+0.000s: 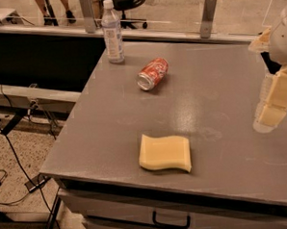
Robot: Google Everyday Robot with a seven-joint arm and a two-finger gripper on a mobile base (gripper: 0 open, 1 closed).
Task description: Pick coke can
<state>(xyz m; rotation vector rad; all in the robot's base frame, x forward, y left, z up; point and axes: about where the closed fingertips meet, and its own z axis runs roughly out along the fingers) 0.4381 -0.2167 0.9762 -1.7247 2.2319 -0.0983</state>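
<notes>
The coke can (152, 73) is red with white lettering and lies on its side on the grey table (110, 123), its silver end facing the front left. My gripper (273, 100) is at the right edge of the view, above the table's right side, well to the right of the can and not touching it. Its yellowish finger pads (271, 114) point down and to the left. Nothing is between them.
A clear water bottle (112, 31) with a white cap stands upright at the table's far left corner, behind the can. A yellow sponge (165, 153) lies near the front edge. A drawer handle (171, 222) shows below. Cables lie on the floor at left.
</notes>
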